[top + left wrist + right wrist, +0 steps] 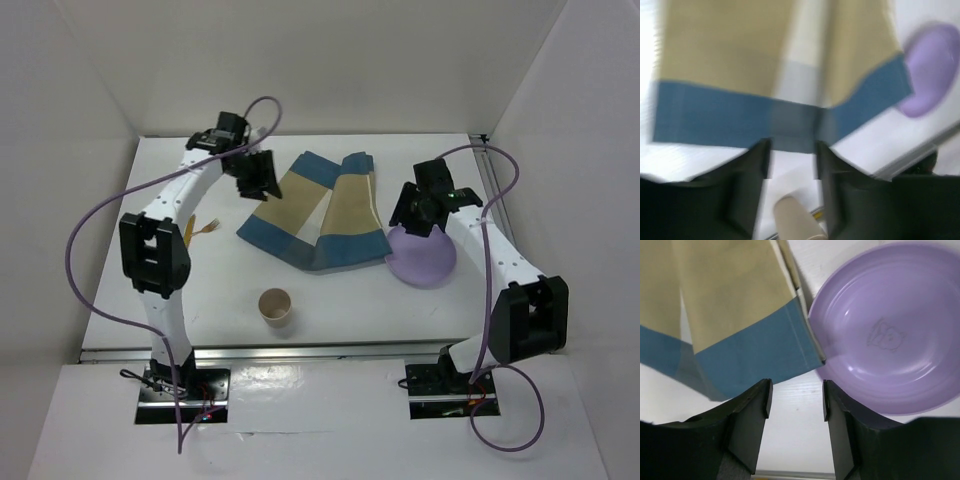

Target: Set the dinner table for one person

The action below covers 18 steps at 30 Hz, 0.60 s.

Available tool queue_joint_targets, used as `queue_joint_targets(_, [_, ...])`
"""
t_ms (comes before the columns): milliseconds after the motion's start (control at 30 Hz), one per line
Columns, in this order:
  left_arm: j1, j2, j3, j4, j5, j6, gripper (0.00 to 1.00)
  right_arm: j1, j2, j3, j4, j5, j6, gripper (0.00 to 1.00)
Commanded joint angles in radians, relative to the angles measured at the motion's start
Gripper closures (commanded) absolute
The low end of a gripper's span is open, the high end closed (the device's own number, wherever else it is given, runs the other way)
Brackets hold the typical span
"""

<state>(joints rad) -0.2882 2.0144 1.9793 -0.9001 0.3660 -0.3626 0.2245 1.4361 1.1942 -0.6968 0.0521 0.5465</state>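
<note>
Across the white desk (380,300), which fills the top view and carries everything, a folded mat (315,215) lies skewed in the middle. A purple plate (425,265) sits at its right corner and a cup (275,307) stands nearer the front edge.

The left jaws hang above the mat's far left end, spread with nothing between them. The right jaws are also spread and empty, poised over bare desk between the mat's blue corner and the plate's rim.

The mat corner meets the plate, so a tug to flatten the mat could drag or tilt the plate toward the right rail. A one-sided pull would likely bunch the cloth further instead of opening the fold. The cup stands alone and light, so a low sweep of the left arm (185,185) could tip it.

Whether the mat corner lies over or under the rim I cannot tell. The left wrist view is smeared. The right arm (490,245) hides the plate's far side from above. A small yellowish thing (207,228) beside the left arm, perhaps cutlery, is too small to name.
</note>
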Motion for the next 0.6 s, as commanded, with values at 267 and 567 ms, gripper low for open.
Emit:
queue_joint_targets(267, [0.242,-0.144,-0.574,0.214,-0.015,-0.206,0.2,0.048,-0.088,-0.228,0.166,-0.242,0.271,0.32])
queue_joint_targets(567, [0.242,0.007,-0.519,0.28,-0.025,-0.251,0.23,0.049,-0.066,-0.31,0.275,-0.265,0.331,0.24])
